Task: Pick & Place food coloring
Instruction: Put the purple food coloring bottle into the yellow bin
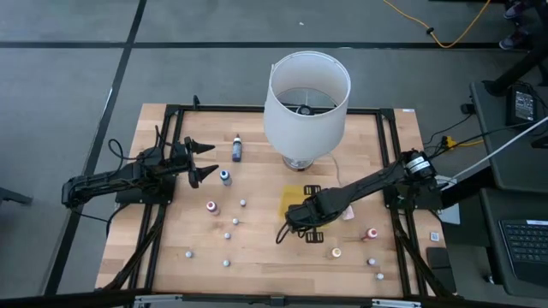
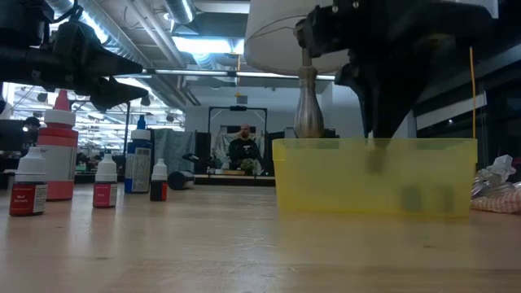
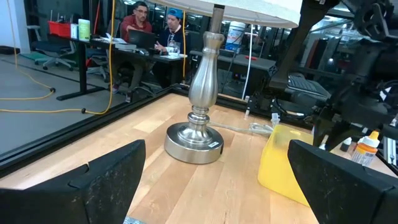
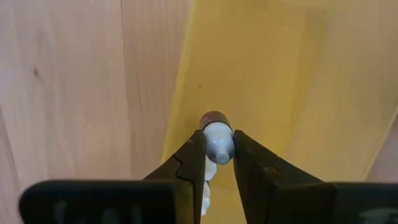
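Observation:
Food coloring bottles stand scattered on the wooden table: a blue one (image 1: 236,148), a red-topped one (image 1: 211,206), an orange-topped one (image 1: 336,252) and small whitish ones (image 1: 227,234). The low view shows several upright at the left (image 2: 57,146). My right gripper (image 1: 295,220) (image 4: 218,144) hangs over the yellow tray (image 1: 294,197) (image 2: 374,175), shut on one tiny bottle (image 4: 217,135). My left gripper (image 1: 202,161) (image 3: 214,180) waits open above the table's left part, near a blue-topped bottle (image 1: 225,177). My right gripper pinches a tiny bottle by its whitish cap (image 4: 218,142) between the two fingertips (image 4: 198,155). The fingers come from above, pointing down. The bottle points down past the fingers, its dark end (image 4: 213,117) over the tray's floor (image 4: 261,74). Whether it touches the floor, I cannot tell.
A lamp with a white shade (image 1: 306,98) stands on a metal base (image 3: 198,140) just beyond the tray. A crumpled clear wrapper (image 2: 498,185) lies right of the tray. A dark frame (image 1: 390,154) runs around the table. People sit at desks in the room behind (image 3: 149,31).

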Tool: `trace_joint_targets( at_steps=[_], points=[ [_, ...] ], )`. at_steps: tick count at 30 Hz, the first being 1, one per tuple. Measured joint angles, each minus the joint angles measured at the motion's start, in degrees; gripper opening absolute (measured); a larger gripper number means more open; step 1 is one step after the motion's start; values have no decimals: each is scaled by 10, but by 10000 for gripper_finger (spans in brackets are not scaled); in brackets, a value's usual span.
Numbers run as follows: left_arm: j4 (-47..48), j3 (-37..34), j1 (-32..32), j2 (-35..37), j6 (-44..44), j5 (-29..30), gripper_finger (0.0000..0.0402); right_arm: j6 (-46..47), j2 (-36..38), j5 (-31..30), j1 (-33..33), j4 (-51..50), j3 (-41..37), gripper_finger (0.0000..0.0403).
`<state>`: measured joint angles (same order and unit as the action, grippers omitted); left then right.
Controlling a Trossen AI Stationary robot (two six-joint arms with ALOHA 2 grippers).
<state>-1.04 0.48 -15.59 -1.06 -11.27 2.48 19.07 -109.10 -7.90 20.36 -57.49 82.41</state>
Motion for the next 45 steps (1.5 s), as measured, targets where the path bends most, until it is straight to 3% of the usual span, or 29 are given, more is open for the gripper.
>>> trace_joint_targets(
  at_steps=[13, 33, 45],
  points=[
    [0, 0, 0, 0, 0, 0, 389, 3, 0, 5, 0, 36, -44, 75],
    [0, 0, 0, 0, 0, 0, 389, 3, 0, 31, -7, 43, -44, 119],
    [0, 0, 0, 0, 0, 0, 389, 13, 1, 30, -11, 42, -44, 117]
  ],
)
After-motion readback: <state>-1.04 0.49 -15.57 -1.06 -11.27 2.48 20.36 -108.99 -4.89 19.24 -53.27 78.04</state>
